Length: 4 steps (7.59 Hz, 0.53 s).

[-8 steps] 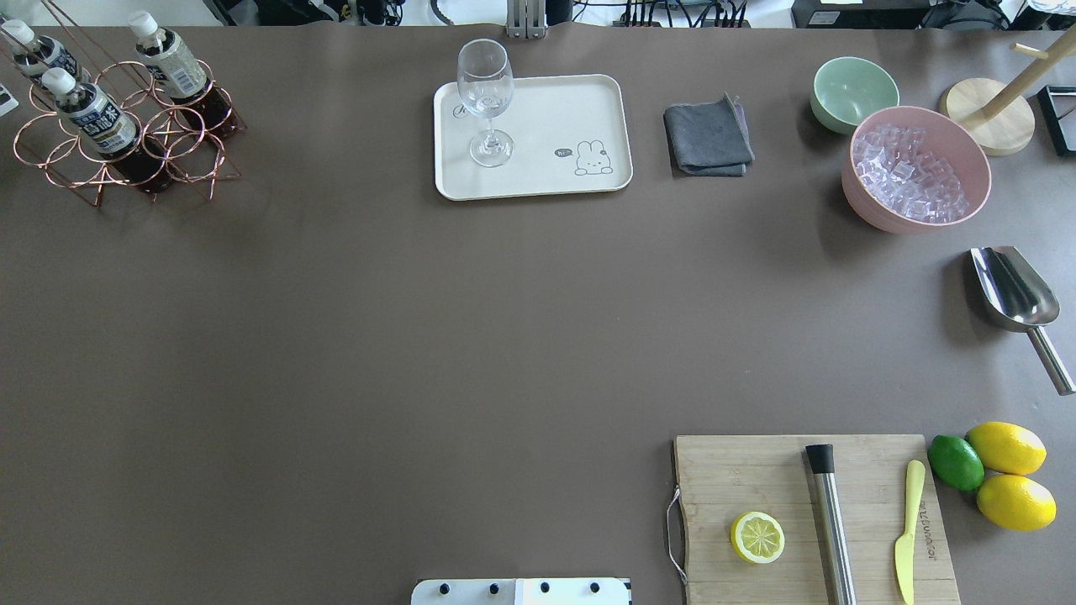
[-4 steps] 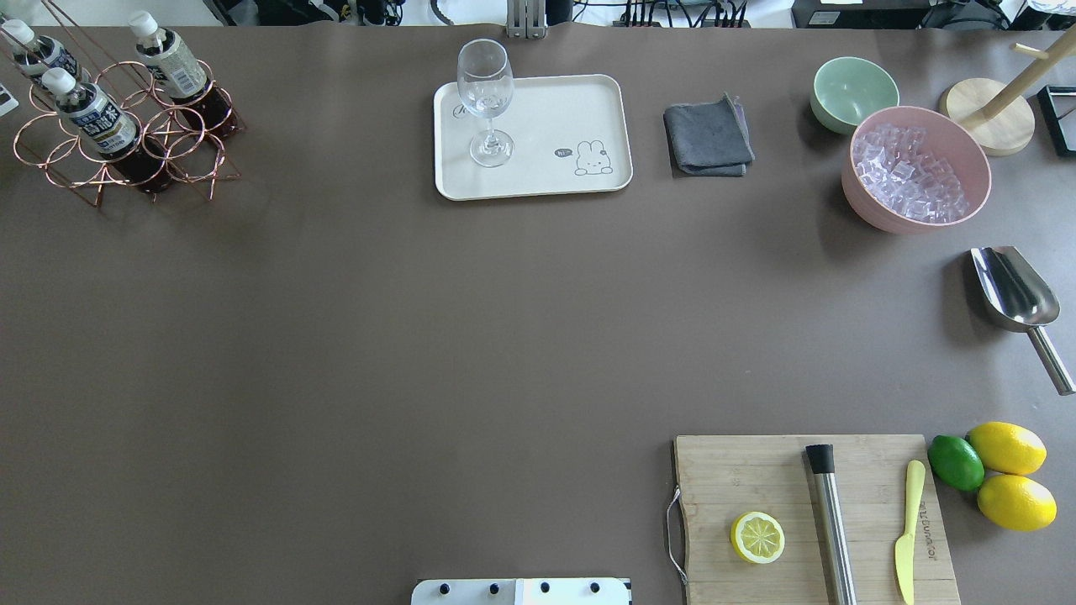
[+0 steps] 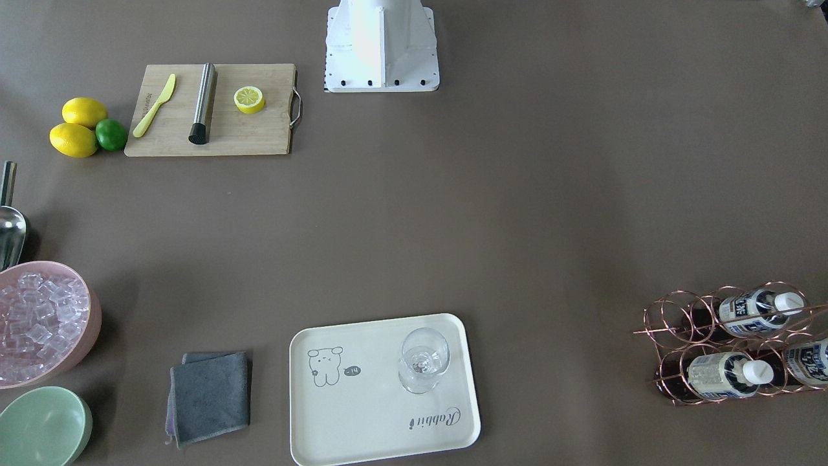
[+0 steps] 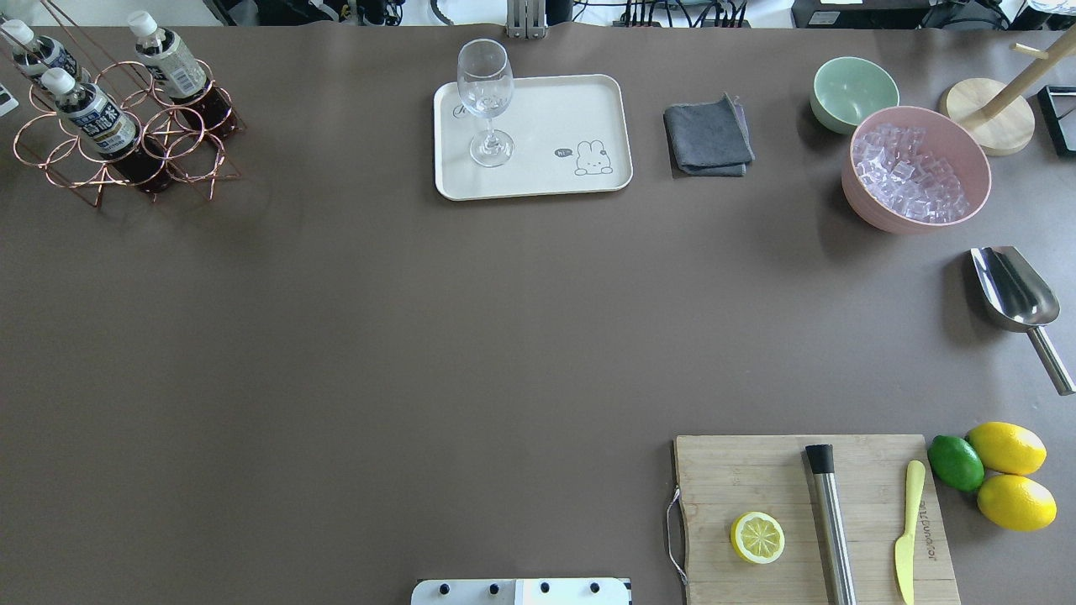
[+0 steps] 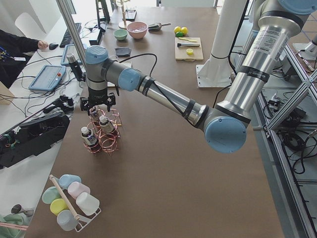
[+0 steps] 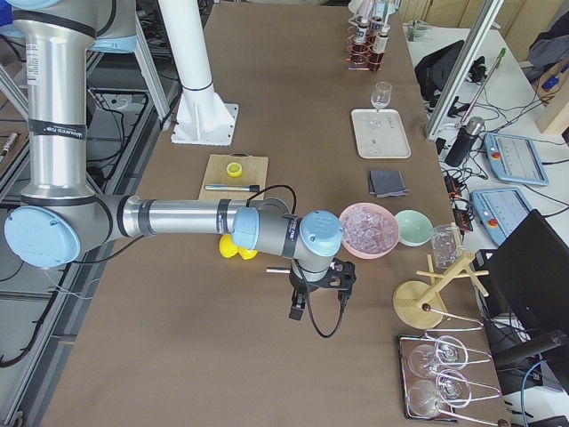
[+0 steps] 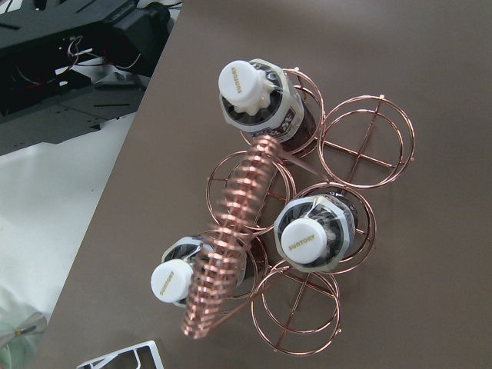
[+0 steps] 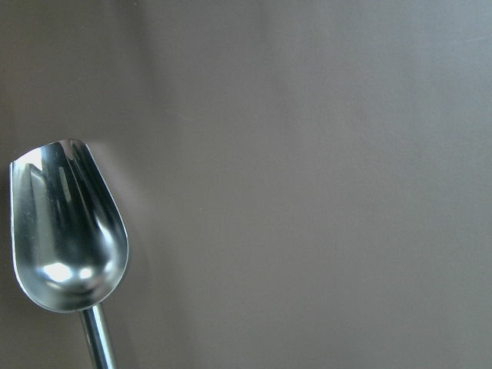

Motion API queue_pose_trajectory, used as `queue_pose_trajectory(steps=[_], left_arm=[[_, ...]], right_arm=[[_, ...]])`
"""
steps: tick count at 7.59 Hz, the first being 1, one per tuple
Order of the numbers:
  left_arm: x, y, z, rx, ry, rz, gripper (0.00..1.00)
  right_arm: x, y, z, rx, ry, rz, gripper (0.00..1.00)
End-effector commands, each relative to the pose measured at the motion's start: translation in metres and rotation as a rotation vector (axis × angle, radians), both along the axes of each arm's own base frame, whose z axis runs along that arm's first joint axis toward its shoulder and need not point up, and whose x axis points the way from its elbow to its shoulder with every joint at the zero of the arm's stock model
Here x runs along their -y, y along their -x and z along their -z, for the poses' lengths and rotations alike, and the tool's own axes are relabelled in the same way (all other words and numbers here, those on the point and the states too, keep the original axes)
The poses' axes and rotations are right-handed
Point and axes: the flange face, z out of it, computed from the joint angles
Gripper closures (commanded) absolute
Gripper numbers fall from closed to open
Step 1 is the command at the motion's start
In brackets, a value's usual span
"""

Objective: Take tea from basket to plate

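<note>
I've got the tea (image 4: 101, 123) standing in the basket (image 7: 242, 201) at the table's far left corner, three bottles, caps up. My left gripper (image 5: 97, 105) hangs just above them; it's open, and so is the right gripper (image 6: 323, 283) near the scoop (image 8: 69, 231). The plate (image 4: 546, 118) holds a glass (image 4: 486, 84).

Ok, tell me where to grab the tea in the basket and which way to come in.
Grip the tea at its white cap and neck, coming straight down from above. It stands upright in the basket, whose wire rings fence the body, and the coiled handle blocks one side.
</note>
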Motion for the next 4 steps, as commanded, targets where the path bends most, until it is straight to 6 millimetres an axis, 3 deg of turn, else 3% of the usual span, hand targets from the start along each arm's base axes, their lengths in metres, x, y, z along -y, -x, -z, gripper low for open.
queue_pose_trajectory(steps=[1,4], left_arm=[[0.026,-0.034,0.016,0.053,-0.088,-0.136,0.05],[0.034,-0.034,0.034,0.055,-0.12,-0.139,0.05]], right_arm=[[0.0,0.0,-0.001,0.005,0.002,-0.002,0.0],[0.0,0.0,-0.002,0.006,0.005,-0.001,0.0]])
